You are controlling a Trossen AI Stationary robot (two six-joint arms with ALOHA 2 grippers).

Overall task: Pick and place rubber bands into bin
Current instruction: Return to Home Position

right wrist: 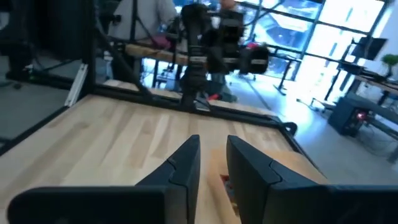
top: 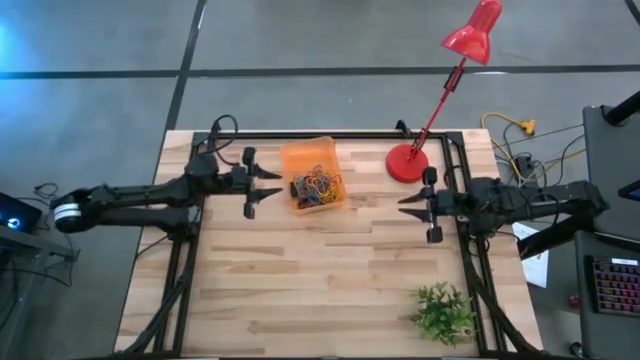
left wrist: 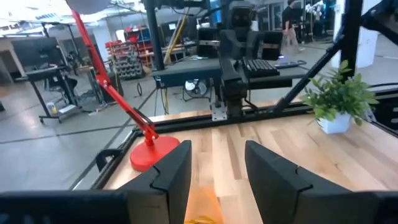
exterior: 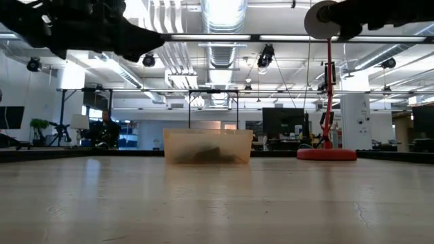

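The thin many-coloured rubber bands (top: pixel 318 187) are heaped inside the small translucent orange plastic bin (top: pixel 303 153). The left gripper (top: pixel 272 186) is held just beside it, the right gripper (top: pixel 403 207) well apart, both released and empty. Homing is judged underway; only parking is called for.

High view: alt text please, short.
An orange bin holding a tangle of coloured rubber bands sits on a wooden table, with the left gripper and right gripper open and empty on either side of it. A red lamp stands right of the bin; a small green plant sits in the lower right corner.
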